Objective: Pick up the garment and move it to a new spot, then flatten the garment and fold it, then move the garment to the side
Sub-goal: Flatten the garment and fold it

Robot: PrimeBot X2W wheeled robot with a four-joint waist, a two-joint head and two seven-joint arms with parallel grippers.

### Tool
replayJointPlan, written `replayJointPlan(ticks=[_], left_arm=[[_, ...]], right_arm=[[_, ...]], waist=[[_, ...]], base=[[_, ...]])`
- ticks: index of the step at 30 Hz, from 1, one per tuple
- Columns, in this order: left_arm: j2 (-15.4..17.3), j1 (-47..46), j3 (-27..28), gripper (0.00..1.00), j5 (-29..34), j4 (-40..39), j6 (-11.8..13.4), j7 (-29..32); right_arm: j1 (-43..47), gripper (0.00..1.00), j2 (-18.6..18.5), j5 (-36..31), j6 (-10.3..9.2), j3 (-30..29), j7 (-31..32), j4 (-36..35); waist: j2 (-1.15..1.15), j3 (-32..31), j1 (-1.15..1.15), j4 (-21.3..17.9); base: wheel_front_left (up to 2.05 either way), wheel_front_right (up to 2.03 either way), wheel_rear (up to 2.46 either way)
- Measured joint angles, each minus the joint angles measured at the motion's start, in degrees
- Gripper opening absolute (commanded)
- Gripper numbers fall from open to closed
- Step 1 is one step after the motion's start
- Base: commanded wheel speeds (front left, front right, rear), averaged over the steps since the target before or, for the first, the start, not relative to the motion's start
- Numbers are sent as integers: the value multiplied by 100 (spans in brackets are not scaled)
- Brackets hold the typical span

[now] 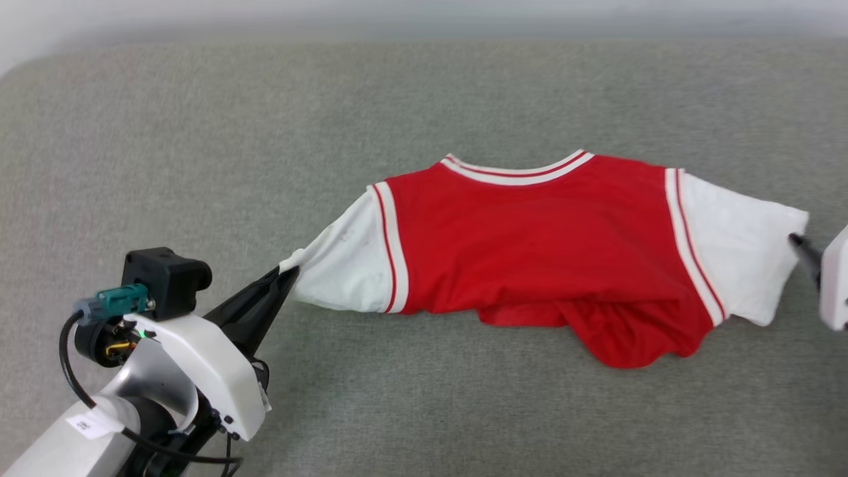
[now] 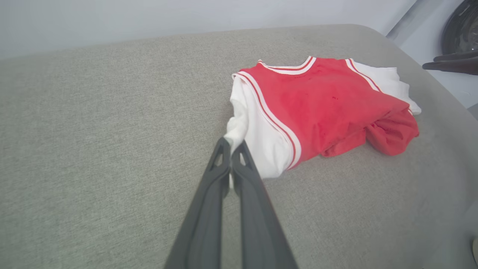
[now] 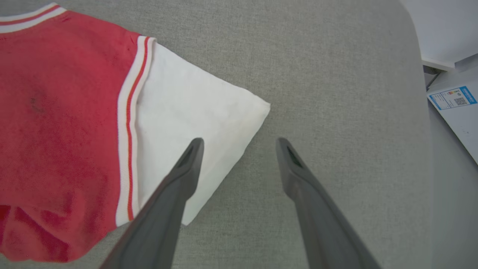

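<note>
Left hand (image 2: pixel 231 145): clamped shut on white sleeve tip.
Garment (image 1: pixel 530 238): red, white sleeves, striped trim, hem bunched; lies on grey padded surface (image 1: pixel 199 132).
Right hand (image 3: pixel 239 142): fingers wide apart, empty, over other sleeve.
Right wrist view: labelled white panel (image 3: pixel 453 101) alongside.

readable text: none | blue-edged label (image 3: pixel 452 98) on white box (image 3: pixel 459 127): QR code, print too small | forearm sticker (image 1: pixel 89 424): blurred

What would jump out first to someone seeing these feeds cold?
The red, white-sleeved garment lies spread across the middle of the grey fabric surface, with its hem bunched along the near edge. The left gripper is shut on the tip of one white sleeve, and the right gripper hangs open at the other sleeve's edge.
</note>
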Motion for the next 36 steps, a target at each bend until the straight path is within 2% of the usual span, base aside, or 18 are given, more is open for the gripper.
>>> replayJointPlan(ticks=[6,14,18,19,20,21,29,36], left_arm=[[3,17,-59,0,214,-341,97,-35],[-133,-101,-183,0,327,-459,122,-80],[-172,-120,-219,0,352,-426,123,-89],[-179,-122,-227,0,356,-412,123,-89],[-186,-123,-234,0,356,-397,126,-89],[-189,-123,-233,0,354,-380,131,-89],[-183,21,-57,0,240,-125,223,-336],[-103,282,287,0,204,-60,371,-730]], right_arm=[[-573,100,-378,-4,0,-76,420,510],[-879,100,-556,-341,0,123,153,1399],[-868,100,-479,-320,-5,131,2,1773],[-866,73,-475,-294,-11,149,-22,1849],[-867,8,-472,-271,-12,176,-62,1916],[-869,0,-465,-253,-12,212,-99,1965],[-877,0,-357,-78,1,344,-988,2153],[-881,0,-416,246,1,275,-1492,1836]], waist=[[0,373,1,278],[0,763,1,645],[0,794,1,708],[0,786,1,713],[0,770,1,716],[0,749,1,715],[0,310,1,590],[0,-249,1,403]], base=[[0,0,0],[0,0,0],[0,0,0],[0,0,0],[0,0,0],[0,0,0],[0,0,0],[0,0,0]])
